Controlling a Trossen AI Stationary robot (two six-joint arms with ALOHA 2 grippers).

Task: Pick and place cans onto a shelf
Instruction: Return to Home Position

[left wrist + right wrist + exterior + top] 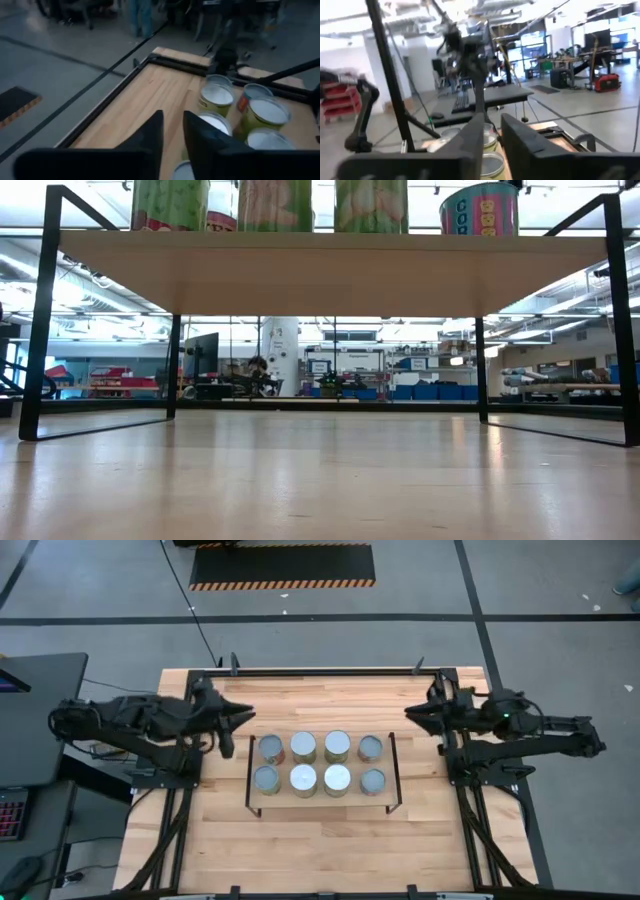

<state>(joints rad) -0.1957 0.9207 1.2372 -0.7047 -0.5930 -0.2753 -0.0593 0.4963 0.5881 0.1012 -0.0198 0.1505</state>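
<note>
The shelf, a low light-wood board on black frame ends, stands in the middle of the table. Eight cans with shiny tops stand upright on it on their bases, in two rows. In the low view the board is seen from below, with cans on top. My left gripper hovers left of the shelf, shut and empty, pointing at the cans. My right gripper hovers right of the shelf, shut and empty. Its wrist view shows can tops below the fingers.
Bare tabletop lies between the shelf and the near edge, and a narrower strip behind the shelf. A black rail runs along the table's far edge. The arm bases stand at the table's left and right sides.
</note>
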